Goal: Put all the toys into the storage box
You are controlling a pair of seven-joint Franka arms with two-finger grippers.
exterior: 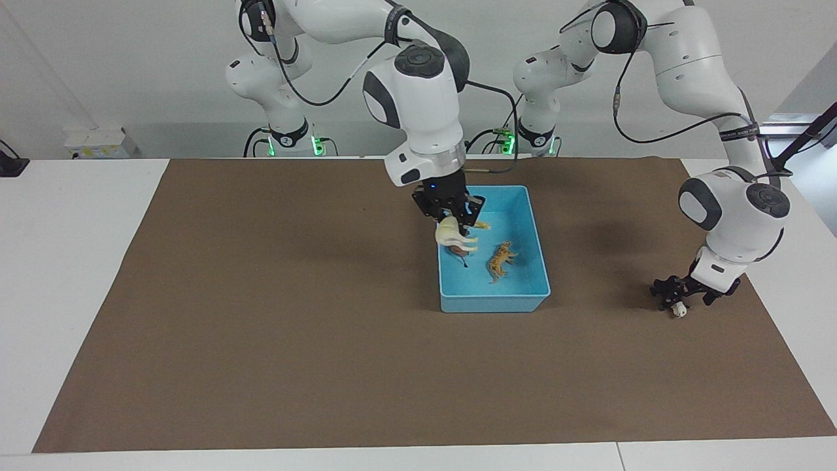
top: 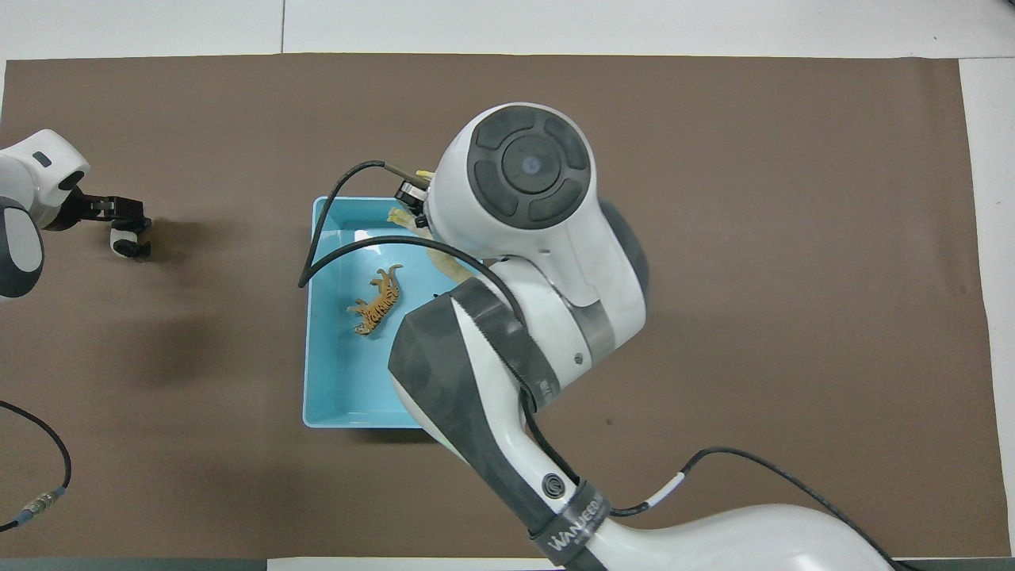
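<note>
My right gripper [exterior: 456,221] is shut on the cream-white llama [exterior: 452,234] and holds it over the light blue storage box [exterior: 494,302], at the box's side toward the right arm's end. The orange tiger [exterior: 501,260] lies on its side in the box. A brown figurine, the lion [exterior: 461,250], shows just under the llama in the box, mostly hidden. My left gripper [exterior: 679,296] is low over the mat at the black-and-white panda [exterior: 680,312], toward the left arm's end. In the overhead view the right arm covers part of the box [top: 341,396]; the tiger [top: 377,301] and panda [top: 127,242] show.
A brown mat [exterior: 294,327] covers most of the white table. The right arm's wrist and cable hang over the box's wall farther from the robots. A small white box [exterior: 98,140] sits at the table's edge beside the right arm's base.
</note>
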